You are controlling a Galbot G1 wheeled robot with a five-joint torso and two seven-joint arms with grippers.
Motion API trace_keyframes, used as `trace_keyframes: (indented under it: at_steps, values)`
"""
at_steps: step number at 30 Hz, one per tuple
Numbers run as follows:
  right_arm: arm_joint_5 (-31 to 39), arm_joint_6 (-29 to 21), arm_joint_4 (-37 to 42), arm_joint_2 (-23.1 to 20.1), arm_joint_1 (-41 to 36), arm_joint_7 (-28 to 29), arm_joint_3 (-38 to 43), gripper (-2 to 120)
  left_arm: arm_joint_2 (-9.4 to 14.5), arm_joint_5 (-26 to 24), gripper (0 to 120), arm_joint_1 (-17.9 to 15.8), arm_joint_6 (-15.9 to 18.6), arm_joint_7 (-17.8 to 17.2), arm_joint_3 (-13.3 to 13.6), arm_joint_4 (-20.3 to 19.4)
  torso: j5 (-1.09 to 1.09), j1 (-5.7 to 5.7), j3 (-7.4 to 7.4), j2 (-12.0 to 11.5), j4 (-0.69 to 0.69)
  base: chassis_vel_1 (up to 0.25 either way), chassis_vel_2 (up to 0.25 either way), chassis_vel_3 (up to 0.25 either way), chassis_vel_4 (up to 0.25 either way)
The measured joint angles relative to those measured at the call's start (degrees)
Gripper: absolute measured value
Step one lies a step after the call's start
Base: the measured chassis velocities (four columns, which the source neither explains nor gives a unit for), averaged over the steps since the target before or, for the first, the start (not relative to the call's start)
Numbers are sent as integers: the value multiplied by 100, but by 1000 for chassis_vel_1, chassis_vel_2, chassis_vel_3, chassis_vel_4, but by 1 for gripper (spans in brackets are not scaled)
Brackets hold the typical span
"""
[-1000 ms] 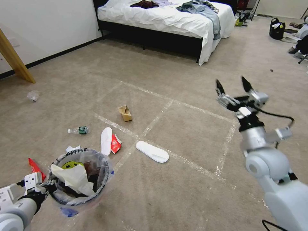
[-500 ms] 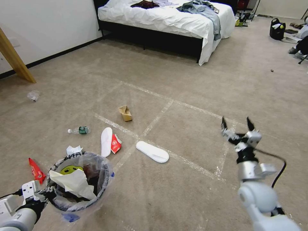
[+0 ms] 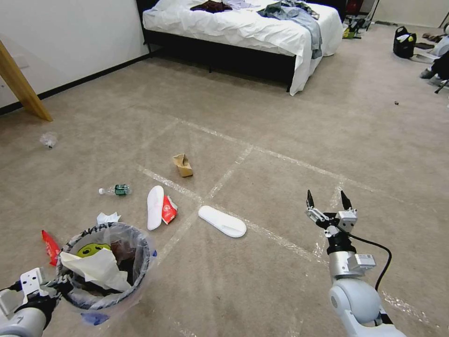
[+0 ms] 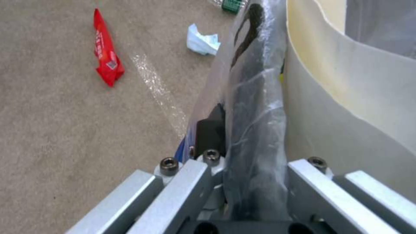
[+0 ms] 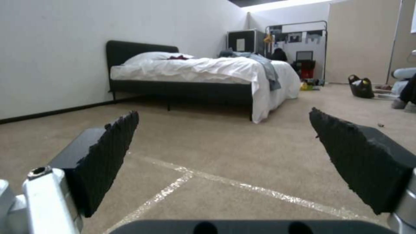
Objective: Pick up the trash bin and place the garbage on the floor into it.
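Observation:
The trash bin (image 3: 140,249), lined with a clear bag showing a yellow smiley, hangs at the lower left with pale paper inside. My left gripper (image 3: 57,283) is shut on its near rim (image 4: 255,107), seen close up in the left wrist view. Garbage lies on the carpet beyond it: two white slipper soles (image 3: 155,206) (image 3: 221,221), a red wrapper (image 3: 168,209), another red wrapper (image 3: 49,246) (image 4: 105,55), crumpled paper (image 3: 107,218) (image 4: 202,41), a small bottle (image 3: 116,190), a cardboard scrap (image 3: 183,164) and a clear plastic scrap (image 3: 48,139). My right gripper (image 3: 326,199) (image 5: 225,143) stands open and empty, low over the carpet to the right.
A bed (image 3: 243,28) with clothes on it stands at the back, a slanted wooden beam (image 3: 21,86) at the far left, a black bag (image 3: 403,43) at the far right. Tape lines cross the carpet (image 3: 262,121).
My right arm has come down and drawn back toward me, gripper still open. The bin has shifted slightly left and nearer with my left gripper.

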Motion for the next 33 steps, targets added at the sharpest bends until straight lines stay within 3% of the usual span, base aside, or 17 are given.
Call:
trace_keyframes:
  at_steps: [33]
  values:
    - [-207,104,-253,51,161,-143,-181,100,40,-139,1,-62,8,-76,-214,182,0,0,0,1,0,-13,11,10,-14]
